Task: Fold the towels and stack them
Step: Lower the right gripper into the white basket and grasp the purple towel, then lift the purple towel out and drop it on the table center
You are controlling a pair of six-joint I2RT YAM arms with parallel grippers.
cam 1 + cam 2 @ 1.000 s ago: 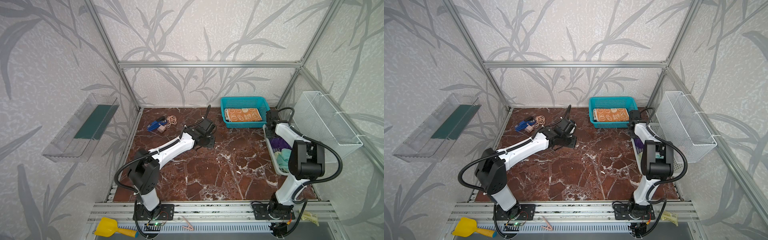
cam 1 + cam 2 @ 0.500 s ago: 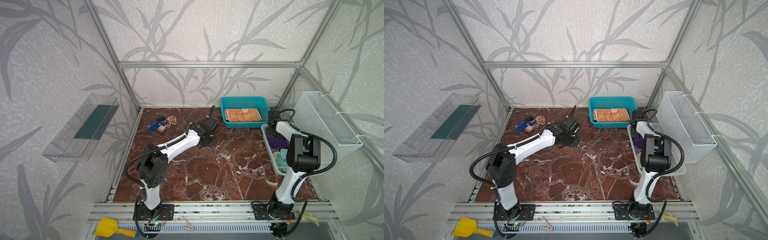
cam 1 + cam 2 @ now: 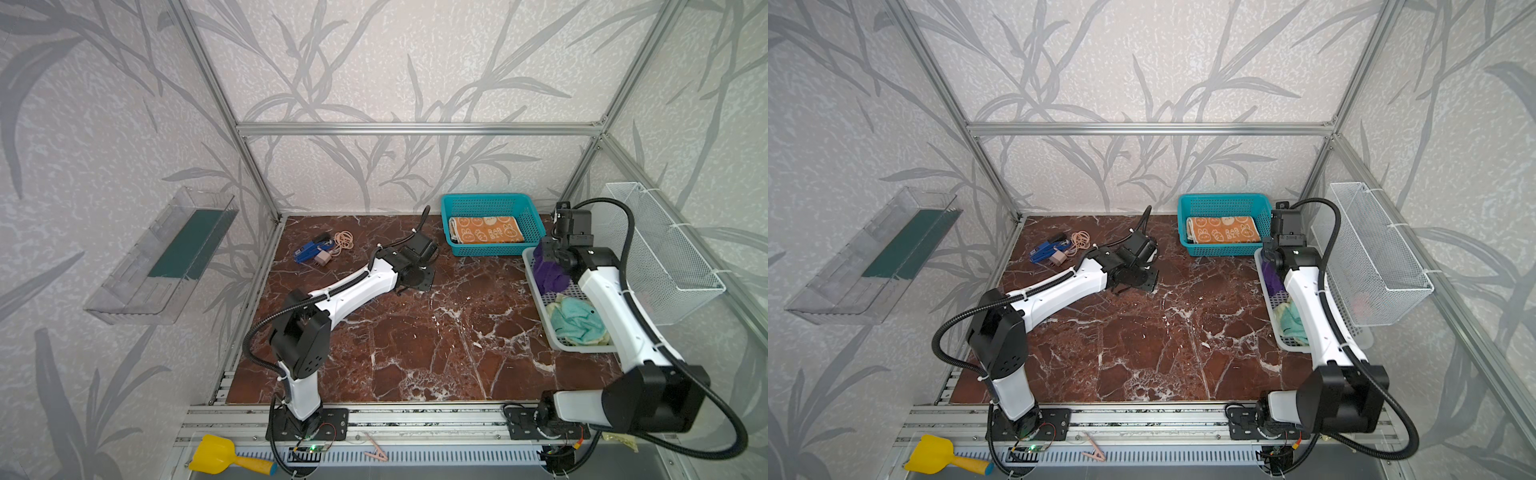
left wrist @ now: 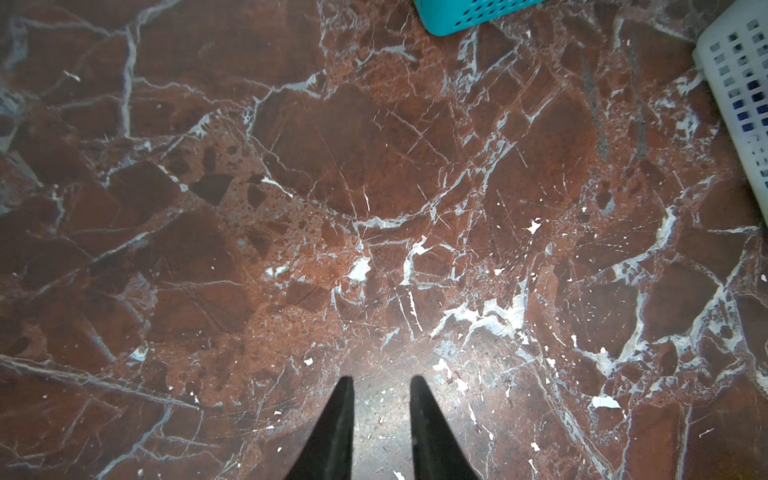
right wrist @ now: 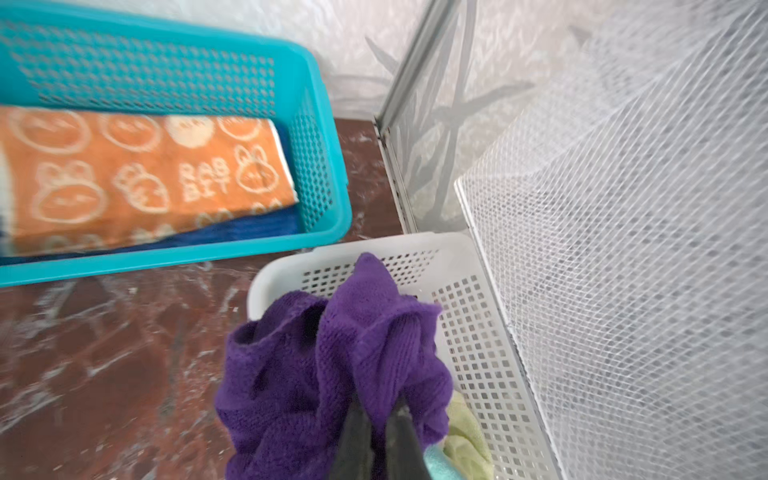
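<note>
The right hand (image 5: 376, 415) is pinched shut on a bunched fold of the purple towel (image 5: 332, 365), which hangs over the white basket (image 5: 478, 332) beside the crumpled yellow-and-teal towel (image 3: 575, 322). The orange rabbit towel (image 5: 145, 178) lies folded on the blue towel (image 5: 249, 237) in the teal basket (image 5: 324, 174). The left hand (image 4: 381, 386), narrowly parted and empty, hovers over bare counter (image 4: 374, 166). The terry looks light, limp and grippy, probably best regripped at a corner to spread flat

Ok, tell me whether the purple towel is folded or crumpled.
Crumpled. The purple towel hangs in bunched ridges from the shut right gripper over the white basket, unlike the orange towel lying flat in the teal basket.
</note>
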